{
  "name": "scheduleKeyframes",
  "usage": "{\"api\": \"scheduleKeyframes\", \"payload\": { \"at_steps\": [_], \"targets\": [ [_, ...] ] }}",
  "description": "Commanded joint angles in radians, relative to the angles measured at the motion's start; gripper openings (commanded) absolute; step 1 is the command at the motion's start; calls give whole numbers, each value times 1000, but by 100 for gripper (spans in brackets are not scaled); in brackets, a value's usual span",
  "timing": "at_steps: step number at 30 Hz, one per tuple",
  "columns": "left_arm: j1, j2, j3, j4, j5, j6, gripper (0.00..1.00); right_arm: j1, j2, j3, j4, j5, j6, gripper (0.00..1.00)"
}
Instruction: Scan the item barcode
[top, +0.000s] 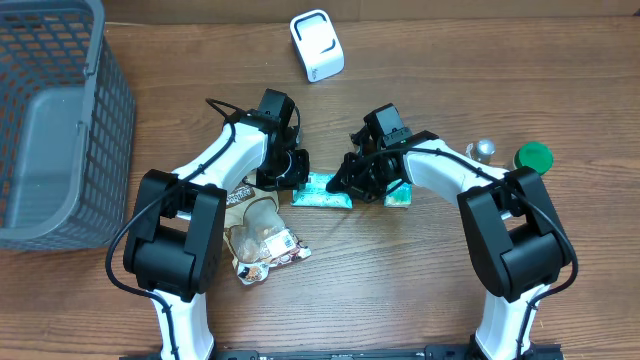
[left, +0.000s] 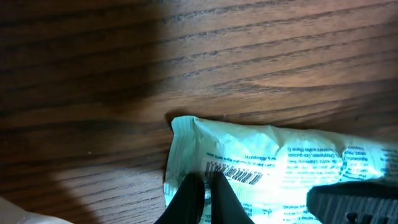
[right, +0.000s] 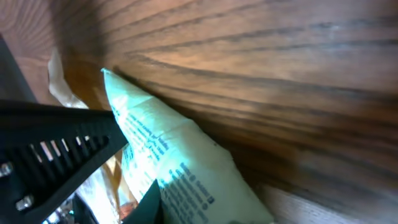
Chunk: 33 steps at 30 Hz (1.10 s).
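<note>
The overhead camera looks straight down from high above the bench (top: 400, 290). It is wide enough to take in the basket (top: 50, 120) far left of the green packet (top: 322, 190) and the green cap (top: 533, 156) to its right. The left wrist camera hangs very close over the packet's (left: 280, 168) barcode end, facing down. The right wrist camera views the packet (right: 180, 168) equally close, tilted. All three share the packet.
</note>
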Motion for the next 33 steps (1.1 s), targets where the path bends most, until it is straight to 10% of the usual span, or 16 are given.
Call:
{"api": "scheduleKeyframes", "payload": {
  "at_steps": [1,14,21,22,23,33],
  "targets": [
    [0,54,0,10,-43,22,4,16,-2,-2,16,-21,-4,12],
    [146,-49,249,-198,-93,48,8,16,-2,-2,21,-21,-6,13],
    [270,-50,287,-290,-242,48,46,16,-2,-2,27,2,-6,13],
    [287,-50,287,-299,-271,48,60,16,-2,-2,27,11,-7,13],
    [301,-50,287,-306,-290,48,100,16,-2,-2,27,18,-7,13],
    [372,-50,287,-306,-304,48,100,16,-2,-2,27,32,-7,11]
  ]
}}
